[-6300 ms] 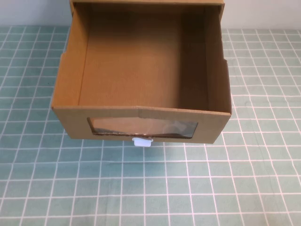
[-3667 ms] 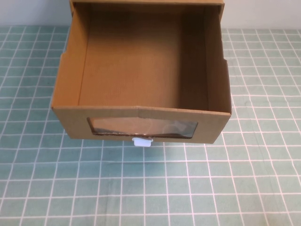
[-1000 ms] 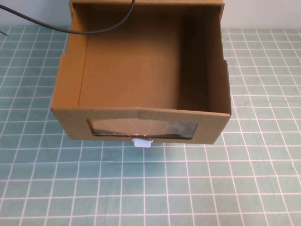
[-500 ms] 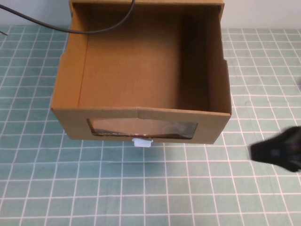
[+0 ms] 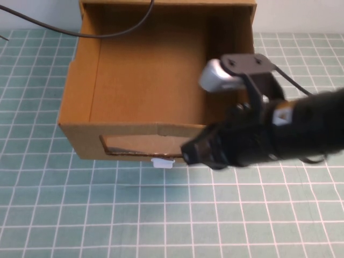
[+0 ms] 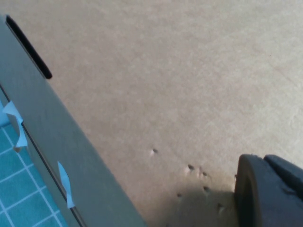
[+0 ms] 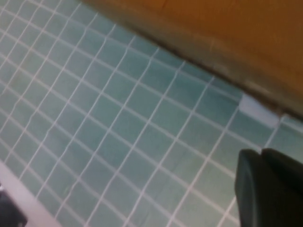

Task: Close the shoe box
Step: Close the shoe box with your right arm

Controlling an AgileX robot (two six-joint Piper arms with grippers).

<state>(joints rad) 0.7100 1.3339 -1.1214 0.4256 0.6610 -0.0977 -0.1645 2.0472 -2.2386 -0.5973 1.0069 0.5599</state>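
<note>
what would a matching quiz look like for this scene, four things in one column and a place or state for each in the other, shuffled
Things:
1. shoe box
2. white pull tab
3. right gripper
4. left gripper

Places or states:
A. out of the high view; its wrist camera shows it close over plain brown cardboard
B. pulled open, its inside bare
C. low at the front panel of the box, beside the tab
D. sticks out under the clear window, over the green grid mat

Pairs: 1-B, 2-D, 3-C, 4-A
</note>
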